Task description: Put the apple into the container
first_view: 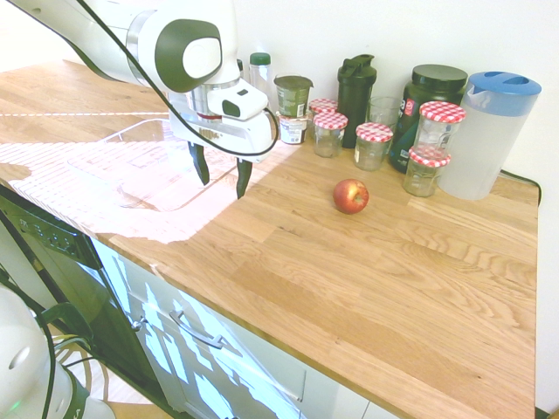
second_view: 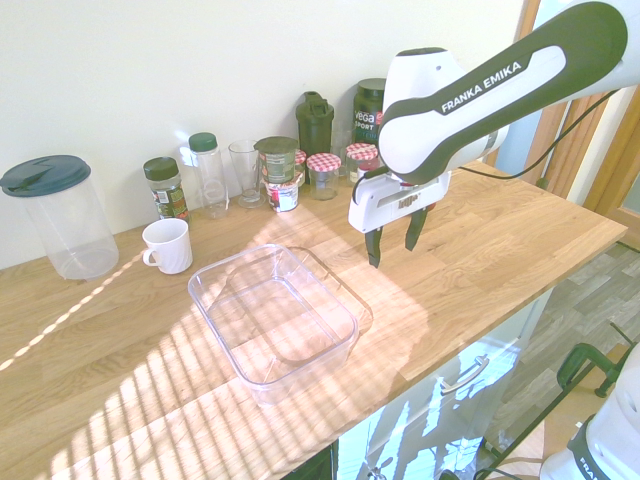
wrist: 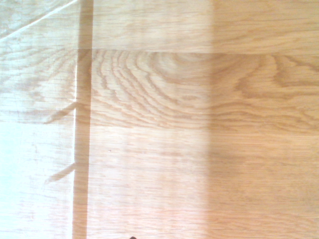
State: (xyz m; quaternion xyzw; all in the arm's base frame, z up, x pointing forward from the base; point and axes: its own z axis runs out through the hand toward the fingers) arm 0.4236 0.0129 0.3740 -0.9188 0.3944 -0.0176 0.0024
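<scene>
First exterior view: the arm comes in from the upper left, wrist turned straight down. The gripper hangs with its fingers apart and nothing between them, just beside the container. The apple lies on bare table, well apart from the gripper, just in front of the jars. Wide open wood runs from the apple to the table's front edge.

Second exterior view: the arm enters from the right; the gripper points down above the table beside the container's far rim. The apple is hidden here.

Wrist view: only wood grain with a straight shadow line.
</scene>
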